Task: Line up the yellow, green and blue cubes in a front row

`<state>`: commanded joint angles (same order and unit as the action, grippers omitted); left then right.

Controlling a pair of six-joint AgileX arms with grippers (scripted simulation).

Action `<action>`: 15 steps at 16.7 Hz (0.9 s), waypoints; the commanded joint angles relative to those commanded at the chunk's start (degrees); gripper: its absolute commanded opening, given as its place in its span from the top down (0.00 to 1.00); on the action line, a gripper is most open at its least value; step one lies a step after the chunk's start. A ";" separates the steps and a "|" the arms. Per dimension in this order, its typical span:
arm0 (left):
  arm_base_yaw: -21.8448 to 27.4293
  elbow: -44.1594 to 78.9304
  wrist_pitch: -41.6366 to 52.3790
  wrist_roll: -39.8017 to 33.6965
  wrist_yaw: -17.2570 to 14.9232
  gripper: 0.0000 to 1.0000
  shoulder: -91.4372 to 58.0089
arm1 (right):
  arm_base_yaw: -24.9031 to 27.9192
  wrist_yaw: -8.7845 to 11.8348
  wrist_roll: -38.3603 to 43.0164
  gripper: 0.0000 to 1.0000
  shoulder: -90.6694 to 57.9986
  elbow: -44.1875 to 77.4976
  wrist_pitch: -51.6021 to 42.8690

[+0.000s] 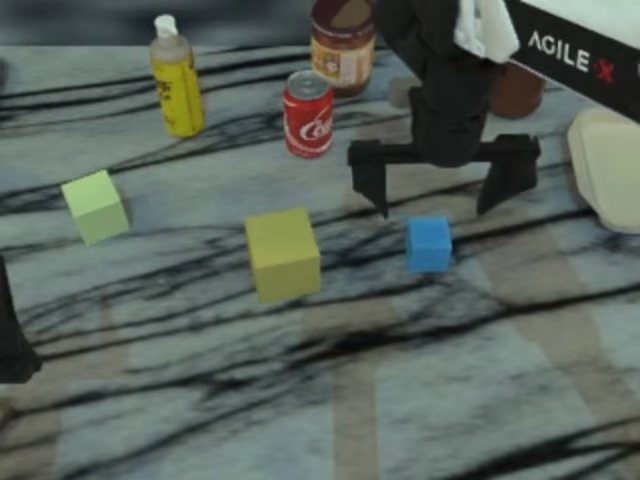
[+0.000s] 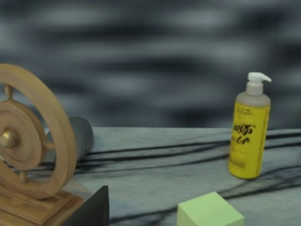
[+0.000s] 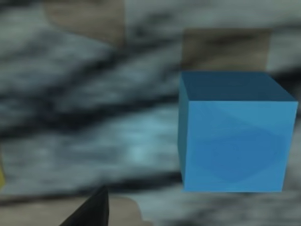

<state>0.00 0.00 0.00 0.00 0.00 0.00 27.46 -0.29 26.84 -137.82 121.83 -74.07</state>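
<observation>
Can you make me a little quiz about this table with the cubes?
1. True or false: the blue cube is the smallest of the three cubes.
2. Which cube lies farthest to the table's left: A) yellow cube, B) green cube, C) blue cube?
3. Fill in: the open right gripper hangs just behind the ____ cube.

Key:
1. True.
2. B. The green cube sits near the yellow bottle; the left gripper stays parked at the left edge.
3. Blue. Nothing is between the fingers.
</observation>
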 joint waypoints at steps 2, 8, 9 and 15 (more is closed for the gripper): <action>0.00 0.00 0.00 0.00 0.00 0.00 0.00 | 0.10 -0.03 -0.02 0.00 -0.76 -2.47 3.17; 0.00 0.00 0.00 0.00 0.00 0.00 0.00 | 0.29 -0.06 0.22 0.00 -3.99 -11.40 15.57; 0.00 0.00 0.00 0.00 0.00 0.00 0.00 | 0.30 -0.06 0.24 0.00 -4.17 -11.87 16.11; 0.00 0.00 0.00 0.00 0.00 0.00 0.00 | 0.31 -0.06 0.24 0.23 -4.19 -11.91 16.16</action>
<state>0.00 0.00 0.00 0.00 0.00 0.00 27.76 -0.35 27.09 -142.01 109.92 -57.91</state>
